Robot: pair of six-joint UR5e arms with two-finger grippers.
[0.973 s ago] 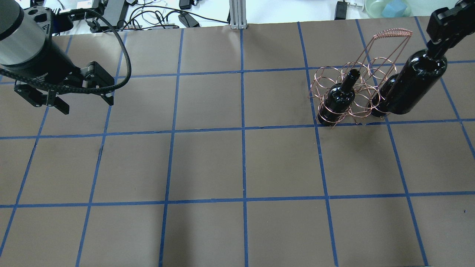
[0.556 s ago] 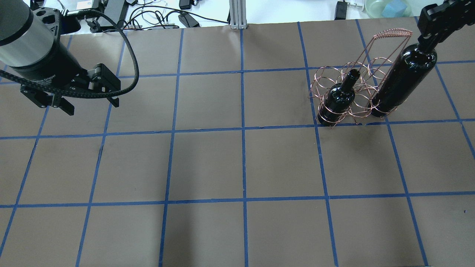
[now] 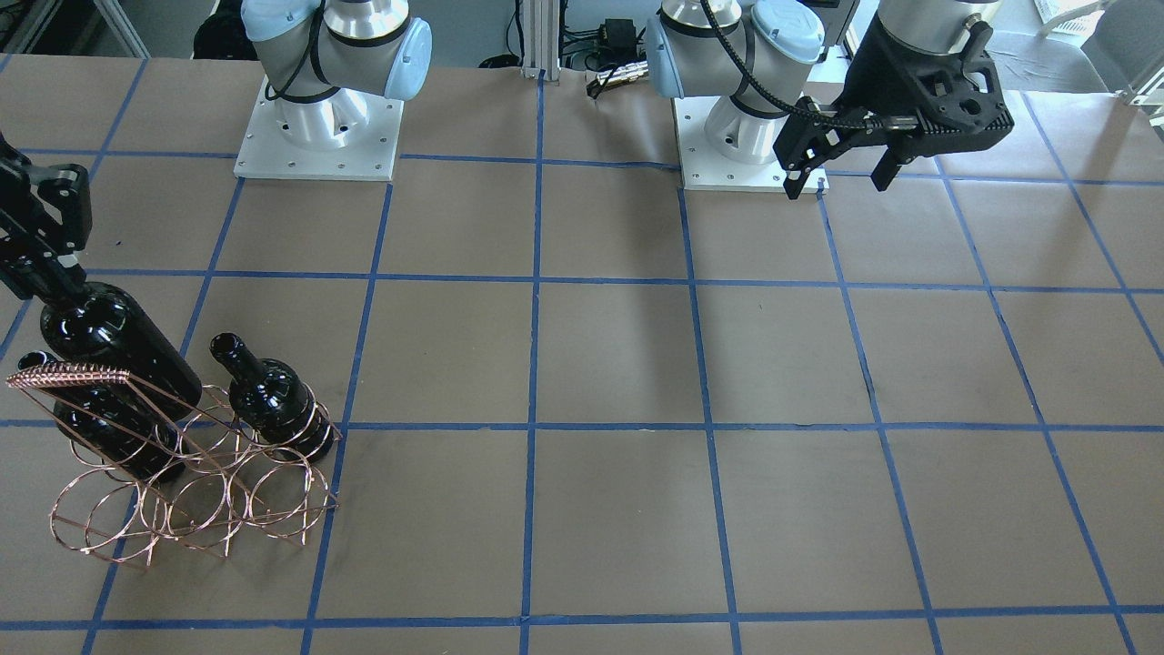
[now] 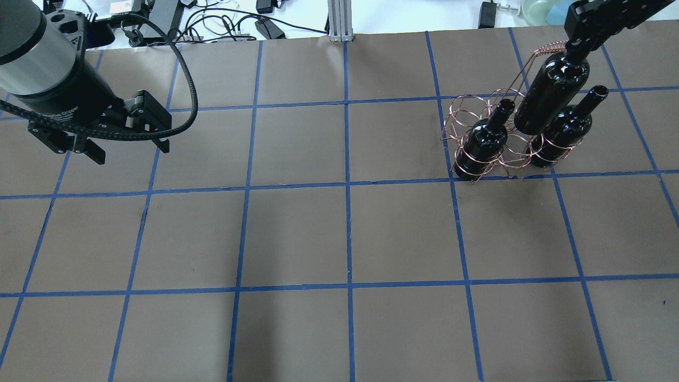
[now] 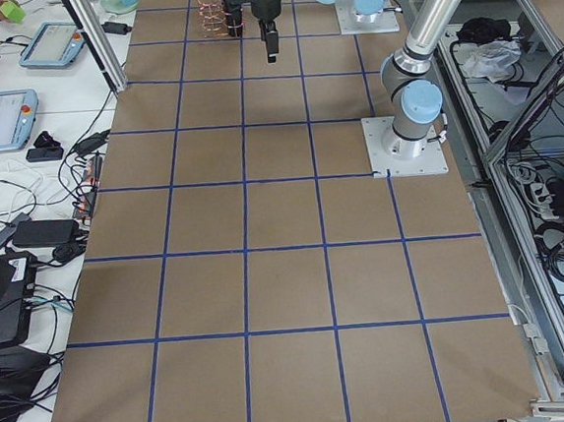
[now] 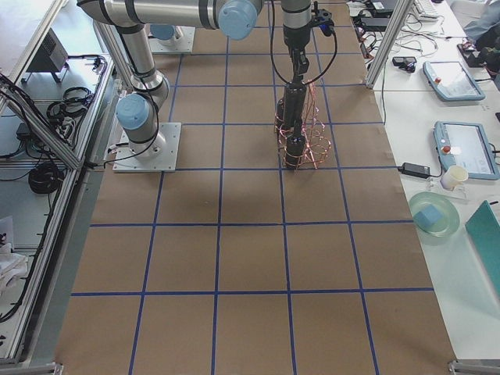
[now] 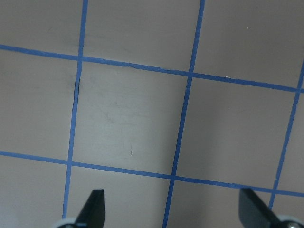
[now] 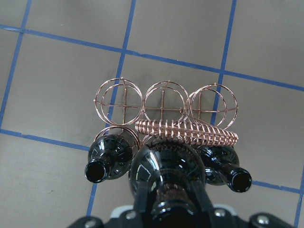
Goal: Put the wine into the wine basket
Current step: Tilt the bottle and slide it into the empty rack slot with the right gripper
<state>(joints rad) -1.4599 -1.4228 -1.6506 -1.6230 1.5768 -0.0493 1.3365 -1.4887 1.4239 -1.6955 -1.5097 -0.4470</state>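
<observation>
Jaws of the right gripper (image 3: 55,273) are clamped on the neck of the wine (image 3: 123,346); those of the left gripper (image 3: 837,182) stand wide apart and hold nothing.

Front-facing view: the wine hangs base-down over the wine basket (image 3: 65,374), just behind its braided handle. Two seated bottles (image 3: 273,400) already fill rings in the same row.

Overhead view: the wine lies between the seated bottles, its base over the middle ring of the row nearest the robot. Gripping at the neck presumably leaves the body free to pass down through both tiers. Whether the base has entered the top ring cannot be told. The left gripper hovers over the table (image 4: 339,239) well apart, clear of the work.

Left side view: the basket is a small copper patch at the far end, and the grip is not legible.

Right side view: the wine hangs upright, directly above the basket.

Left wrist view: two fingertips (image 7: 95,204) show at the lower corners, with only bare table between them.

Right wrist view: the fingers (image 8: 140,197) flank the neck. The far row's three rings are empty and the near row's outer rings are filled. The wine is centred over the vacant middle ring, the handle just beyond its shoulder — touching or apart cannot be told.
</observation>
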